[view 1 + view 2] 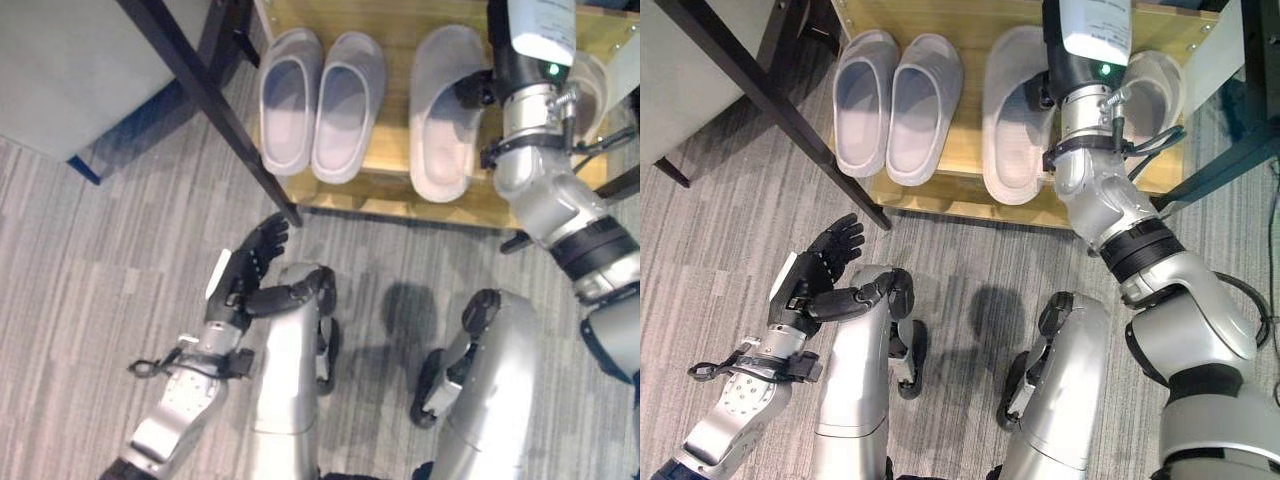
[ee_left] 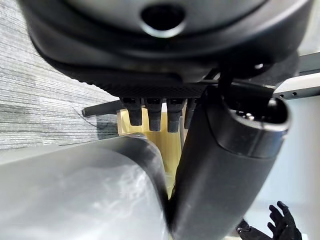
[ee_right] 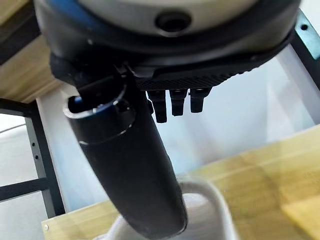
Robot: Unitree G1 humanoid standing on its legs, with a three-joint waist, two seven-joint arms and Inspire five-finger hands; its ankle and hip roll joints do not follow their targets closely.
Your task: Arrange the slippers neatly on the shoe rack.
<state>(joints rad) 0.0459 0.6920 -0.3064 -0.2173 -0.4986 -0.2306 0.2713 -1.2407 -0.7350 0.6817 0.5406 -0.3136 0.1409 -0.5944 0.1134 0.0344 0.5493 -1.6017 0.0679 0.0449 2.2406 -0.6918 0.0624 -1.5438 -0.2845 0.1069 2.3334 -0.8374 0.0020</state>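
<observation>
Four light grey slippers sit on the wooden shoe rack (image 1: pixel 385 190) at the head views' 12 o'clock. A pair stands side by side at 11 o'clock: the left slipper of the pair (image 1: pixel 289 100) touching the right slipper of the pair (image 1: pixel 347 105), toes pointing away from the robot. At 1 o'clock lies the third slipper (image 1: pixel 443 115), well apart from that pair, and past the arm at 2 o'clock the fourth slipper (image 1: pixel 1158 90) shows partly hidden. The right hand (image 3: pixel 150 165) reaches over the rack between these two; in its wrist view its fingers (image 3: pixel 172 102) are straight and its thumb extends above a slipper's rim, clasping nothing. The left hand (image 1: pixel 250 262) hangs low at 7 o'clock over the grey striped floor (image 1: pixel 90 290), its fingers spread and relaxed, holding nothing, near a dark table leg (image 1: pixel 215 105)
</observation>
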